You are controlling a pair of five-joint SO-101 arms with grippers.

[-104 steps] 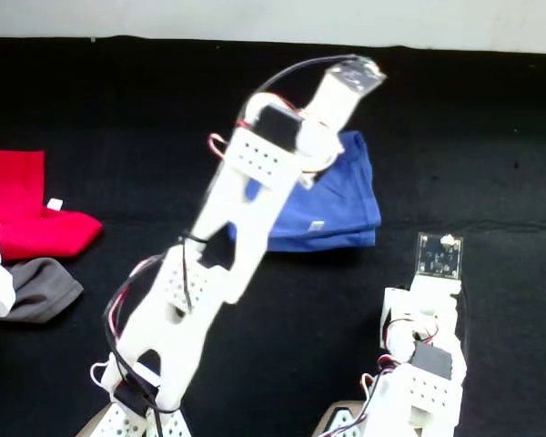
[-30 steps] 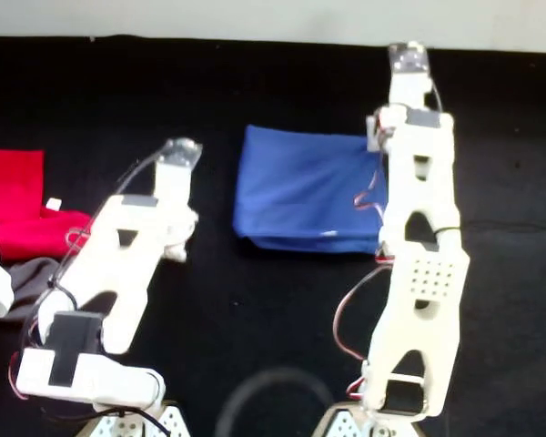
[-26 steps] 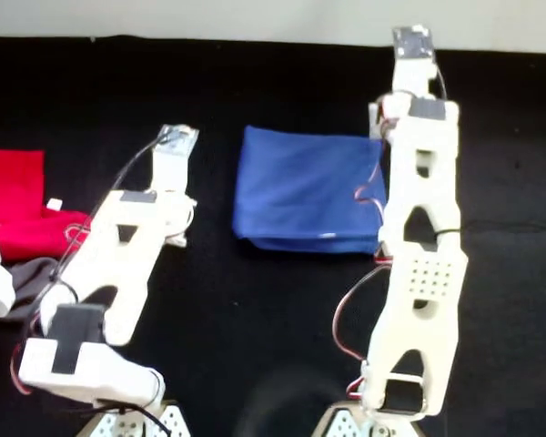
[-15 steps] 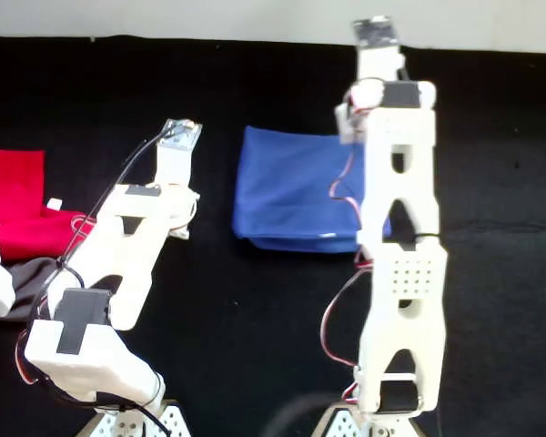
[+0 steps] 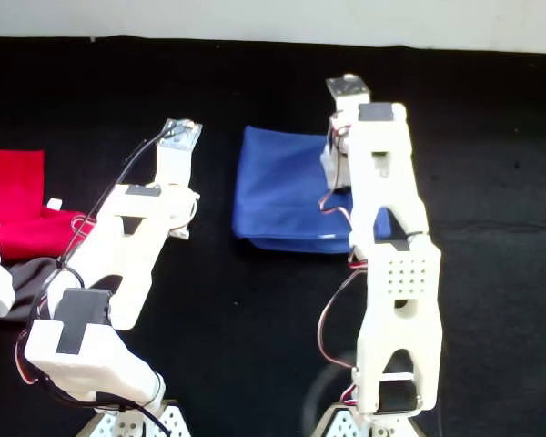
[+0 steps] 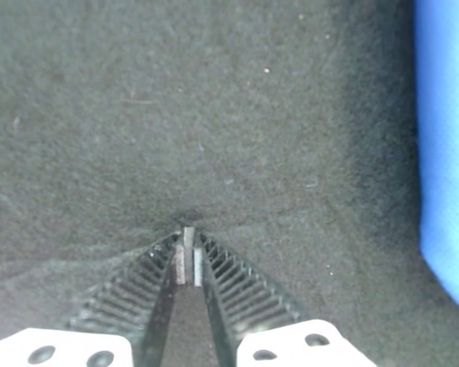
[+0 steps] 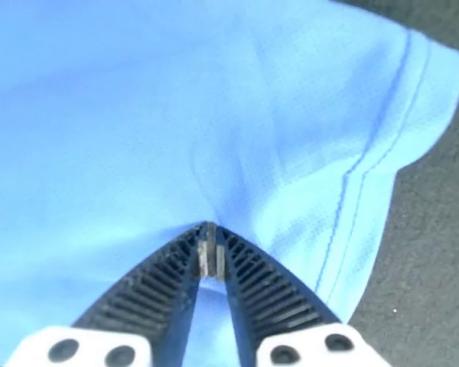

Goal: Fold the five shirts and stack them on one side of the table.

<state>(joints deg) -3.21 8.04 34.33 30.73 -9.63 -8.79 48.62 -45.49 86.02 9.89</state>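
Two claws closed, one folded blue shirt [image 5: 287, 191] mid-table.
Right gripper [image 7: 208, 258]: jaws together, tips down on the blue shirt near its hemmed corner; can't tell if any cloth is nipped. Left gripper [image 6: 185, 261]: jaws together too, holding nothing, tips on the black table [image 5: 255, 309] just beside the blue shirt's edge. Red shirt [image 5: 18, 205] and grey shirt [image 5: 36, 287] lie well apart from the blue one, beyond the left gripper. My read: thin knit, light, limp, zero stiffness, so a single-point lift would likely undo the fold. Better to pinch all layers at the folded edge, both corners together, or slide it flat.
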